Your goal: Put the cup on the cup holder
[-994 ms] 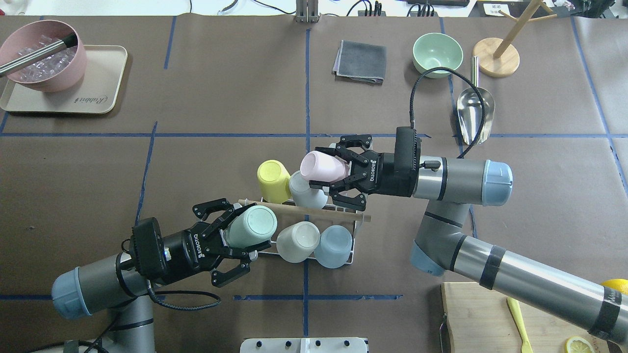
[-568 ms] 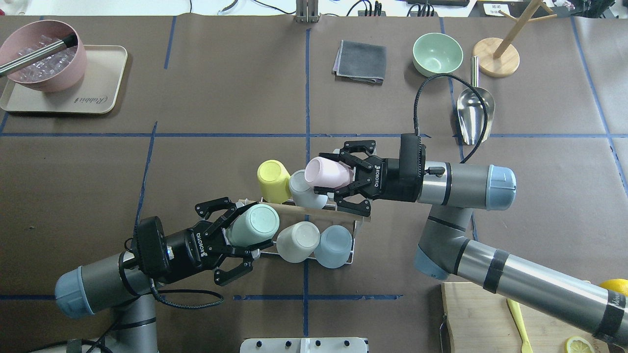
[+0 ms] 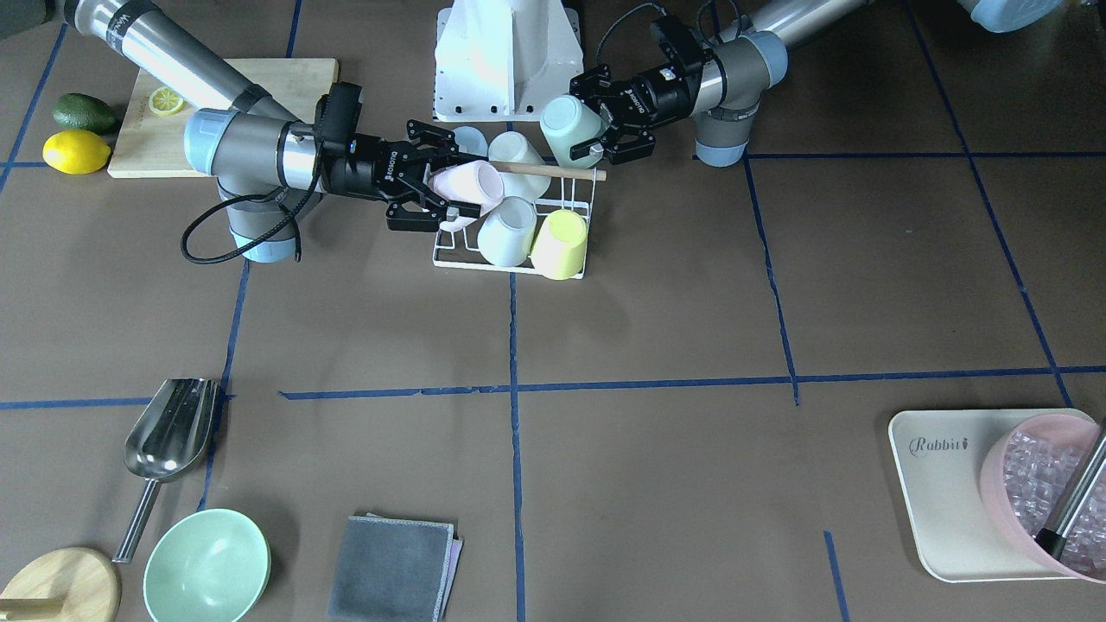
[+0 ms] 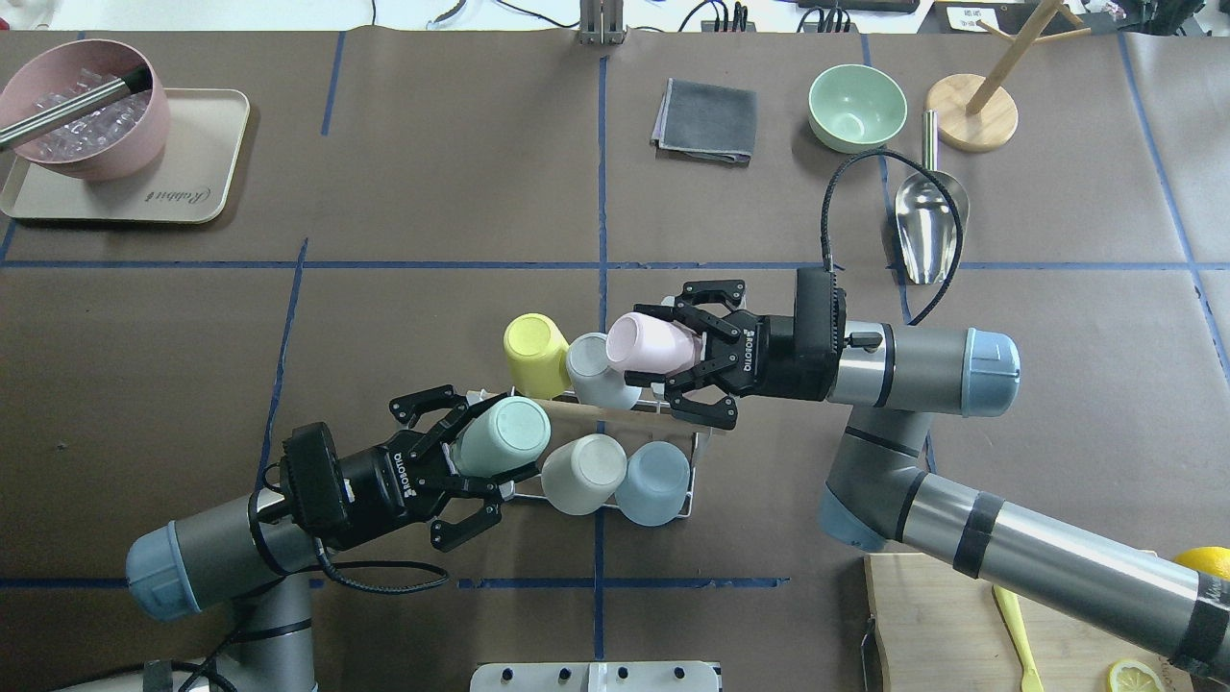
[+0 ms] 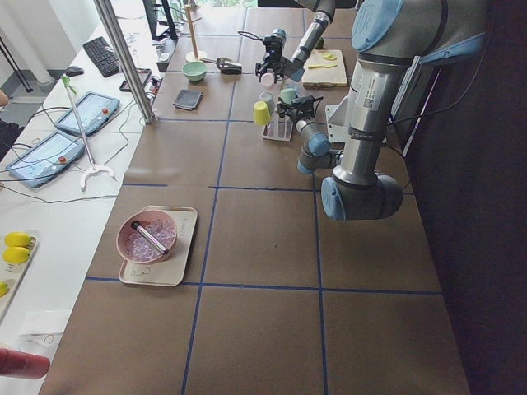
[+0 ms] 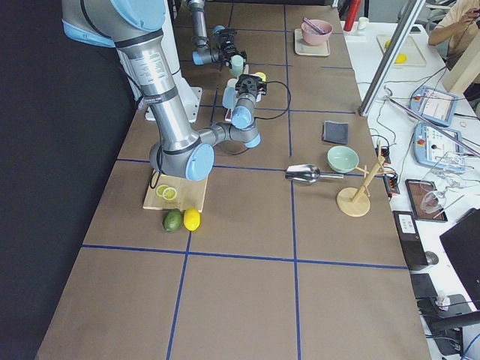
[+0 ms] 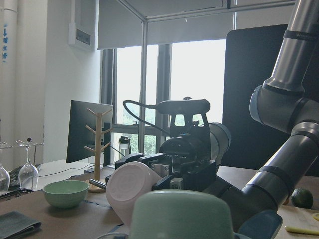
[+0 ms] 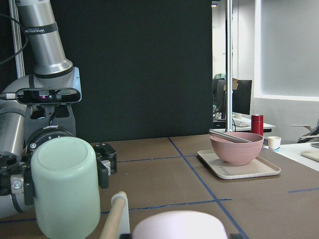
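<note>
The cup holder point(image 4: 700, 444), a white wire rack with a wooden rod handle point(image 4: 625, 416), stands at table centre and also shows in the front view point(image 3: 449, 252). It carries a yellow cup point(image 4: 533, 351), a grey cup point(image 4: 594, 373), a white cup point(image 4: 581, 473) and a blue cup point(image 4: 655, 482). My left gripper point(image 4: 492, 442) is shut on a mint cup point(image 4: 502, 434), tilted over the rack's near left end. My right gripper point(image 4: 655, 348) is shut on a pink cup point(image 4: 646, 344), held sideways over the rack's far right end, beside the grey cup.
A pink bowl of ice point(image 4: 82, 106) sits on a beige tray point(image 4: 197, 187) at far left. A grey cloth point(image 4: 706, 120), green bowl point(image 4: 855, 106), metal scoop point(image 4: 927, 226) and wooden stand point(image 4: 971, 111) lie far right. A cutting board point(image 4: 942, 625) is at near right.
My right gripper has moved right and slightly nearer the robot with the pink cup. My left gripper has shifted a little to the right and forward with the mint cup.
</note>
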Controlling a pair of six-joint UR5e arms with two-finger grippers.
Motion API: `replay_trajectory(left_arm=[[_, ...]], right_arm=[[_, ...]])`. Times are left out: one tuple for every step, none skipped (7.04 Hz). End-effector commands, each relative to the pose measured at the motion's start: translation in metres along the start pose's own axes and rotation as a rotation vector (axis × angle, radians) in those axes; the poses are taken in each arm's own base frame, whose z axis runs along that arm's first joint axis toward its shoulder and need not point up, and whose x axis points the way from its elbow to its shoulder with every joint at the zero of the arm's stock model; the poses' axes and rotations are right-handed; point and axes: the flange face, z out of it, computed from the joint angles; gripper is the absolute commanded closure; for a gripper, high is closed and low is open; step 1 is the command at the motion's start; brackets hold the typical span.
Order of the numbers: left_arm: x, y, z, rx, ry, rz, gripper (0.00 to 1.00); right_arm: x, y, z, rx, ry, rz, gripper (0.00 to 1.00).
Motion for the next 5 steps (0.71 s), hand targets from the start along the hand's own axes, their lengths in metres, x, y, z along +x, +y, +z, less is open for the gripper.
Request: replay_trajectory(left_arm=[[-0.001, 0.008, 0.003, -0.014, -0.003, 0.003, 0.91], [-0.001, 0.007, 0.003, -0.012, -0.003, 0.001, 0.58], [-0.001, 0.007, 0.002, -0.008, -0.002, 0.002, 0.01], [-0.002, 0.005, 0.001, 0.007, 0.0, -0.003, 0.0], [-0.002, 0.004, 0.001, 0.012, 0.001, -0.007, 0.0]], right_arm=[[-0.001, 0.002, -0.003, 0.002, -0.002, 0.002, 0.0], [-0.001, 0.002, -0.003, 0.003, -0.003, 0.002, 0.0], [-0.001, 0.001, -0.003, 0.003, -0.003, 0.001, 0.0], [0.003, -0.002, -0.001, 0.003, 0.0, -0.006, 0.0], [0.01, -0.008, 0.002, 0.0, 0.019, -0.01, 0.0]])
